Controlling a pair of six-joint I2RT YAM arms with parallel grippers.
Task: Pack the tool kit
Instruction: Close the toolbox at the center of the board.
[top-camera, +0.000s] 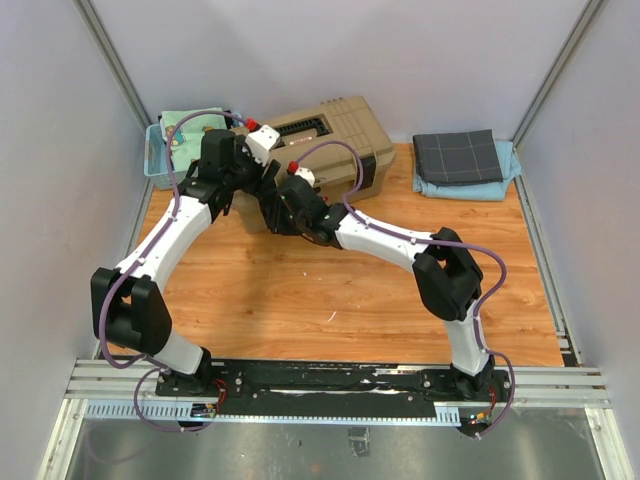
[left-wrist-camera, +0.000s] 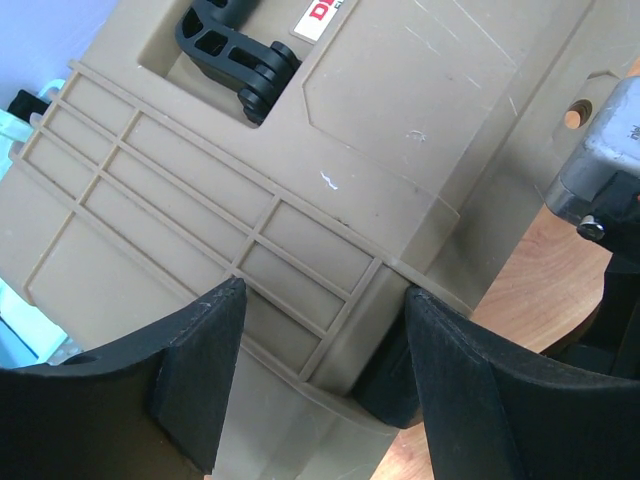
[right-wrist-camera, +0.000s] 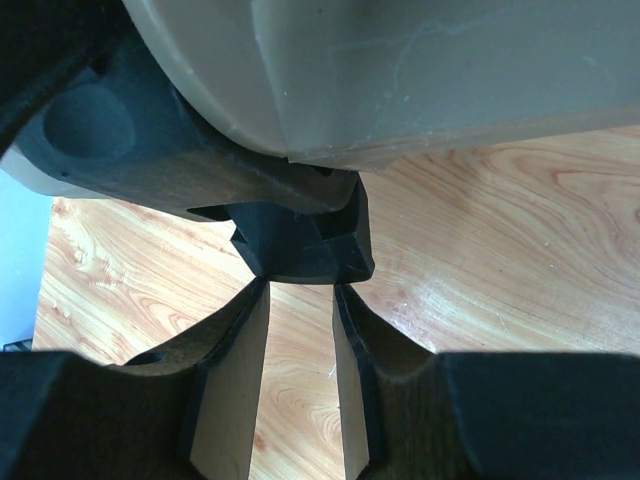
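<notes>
Spanning a grey-walled booth, the wood counter holds the toolbox at its far edge; left gripper straddles it wide, right gripper narrow, closed on its latch.

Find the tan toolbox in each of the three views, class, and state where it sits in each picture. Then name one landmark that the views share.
Top external: the toolbox sits at upper centre, near the table's far edge.
Left wrist: it fills the upper left and the middle.
Right wrist: its rounded tan edge spans the top.
Shared landmark: the wooden table, also seen at the left wrist view's lower right and below the box in the right wrist view.
</notes>
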